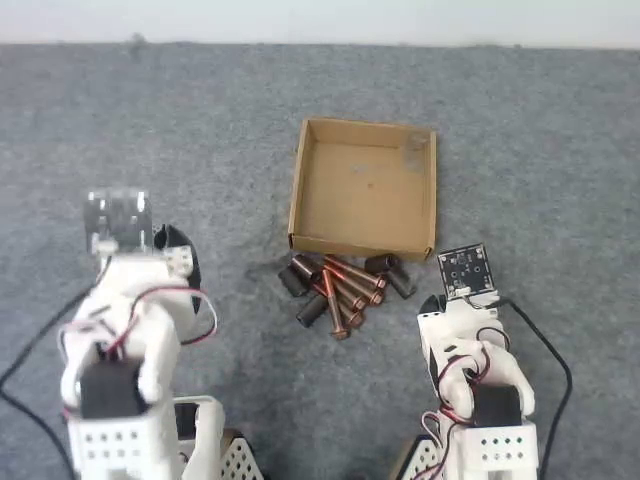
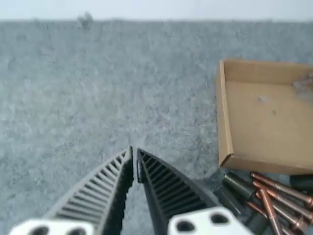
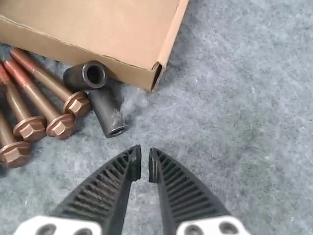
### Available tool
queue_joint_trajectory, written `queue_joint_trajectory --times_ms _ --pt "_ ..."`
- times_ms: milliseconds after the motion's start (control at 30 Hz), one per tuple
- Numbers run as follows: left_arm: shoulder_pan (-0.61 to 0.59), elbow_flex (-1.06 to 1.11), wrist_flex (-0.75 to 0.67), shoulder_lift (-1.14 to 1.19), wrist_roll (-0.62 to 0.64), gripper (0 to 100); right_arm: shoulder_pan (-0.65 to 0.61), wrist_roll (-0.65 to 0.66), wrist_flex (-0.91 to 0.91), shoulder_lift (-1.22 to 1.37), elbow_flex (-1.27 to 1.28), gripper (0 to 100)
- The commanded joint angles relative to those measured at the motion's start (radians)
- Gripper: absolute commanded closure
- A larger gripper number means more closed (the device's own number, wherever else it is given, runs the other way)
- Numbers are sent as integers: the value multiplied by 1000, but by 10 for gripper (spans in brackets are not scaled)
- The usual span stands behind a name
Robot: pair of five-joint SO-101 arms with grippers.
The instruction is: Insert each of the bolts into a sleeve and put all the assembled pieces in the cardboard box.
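Bolts [image 1: 350,285], sleeves [image 1: 297,276] in heap beside cardboard box [image 1: 296,190]

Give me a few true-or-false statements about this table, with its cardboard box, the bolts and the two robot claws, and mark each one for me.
1. The open brown cardboard box has no parts inside it. True.
2. The copper-coloured metal bolts lie inside that box. False: they lie in a heap on the grey carpet, just outside the box's near wall.
3. The right gripper grips a dark cylindrical sleeve. False: it is shut on nothing, and the sleeves lie on the carpet beyond it, next to the bolts.
4. The left gripper is shut and empty, above bare carpet. True.
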Motion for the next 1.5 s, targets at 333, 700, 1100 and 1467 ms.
queue_joint_trajectory --times_ms 333,700,1100,1467 --pt "2 206 -430 446 115 988 18 14 5 -15 14 978" --pt "2 232 -500 559 164 987 35 245 -7 -15 -8 978" --pt "-58 25 -433 878 158 987 -120 195 -56 263 -281 979" --pt "-86 -25 -477 982 75 987 -134 100 -174 912 -583 978"
